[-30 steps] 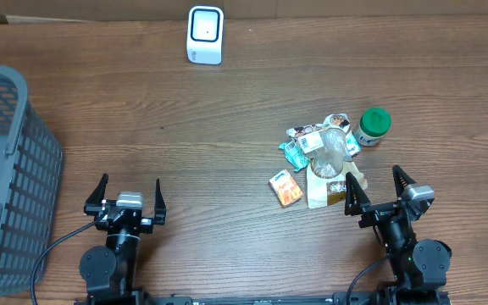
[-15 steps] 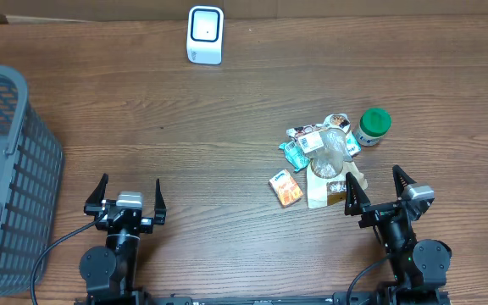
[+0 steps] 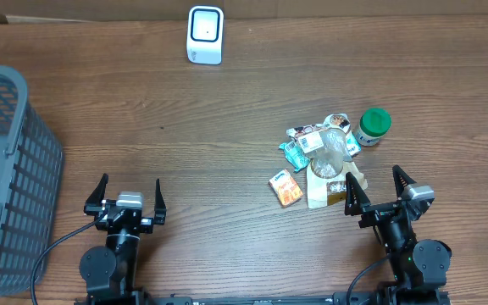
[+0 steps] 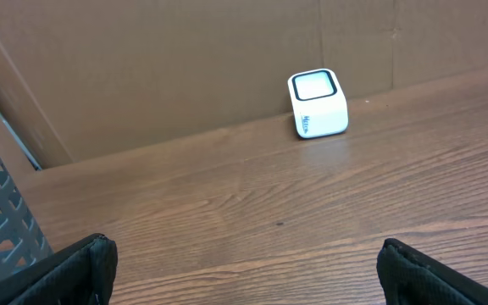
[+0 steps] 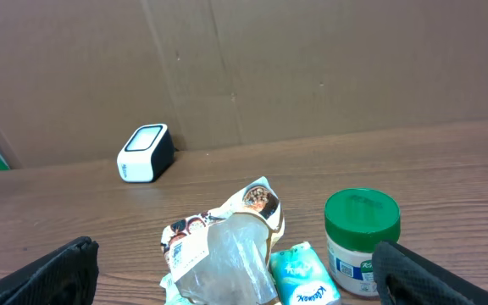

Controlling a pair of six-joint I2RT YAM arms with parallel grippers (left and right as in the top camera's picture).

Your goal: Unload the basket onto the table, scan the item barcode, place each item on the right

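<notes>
A heap of small items [image 3: 324, 157] lies right of centre on the wooden table: a clear plastic packet [image 5: 227, 254], a teal tissue pack [image 5: 303, 273], an orange packet [image 3: 286, 187] and a green-lidded jar [image 3: 371, 127]. The white barcode scanner [image 3: 205, 34] stands at the far edge, also seen from the left wrist as the scanner [image 4: 318, 103]. My right gripper [image 3: 374, 180] is open just in front of the heap, touching nothing. My left gripper [image 3: 130, 188] is open over bare wood near the front edge, its fingers [image 4: 74, 271] far apart.
A grey mesh basket [image 3: 7, 169] takes up the left side of the table. A brown cardboard wall [image 4: 185, 59] runs behind the scanner. Bare wood lies between the left gripper and the scanner.
</notes>
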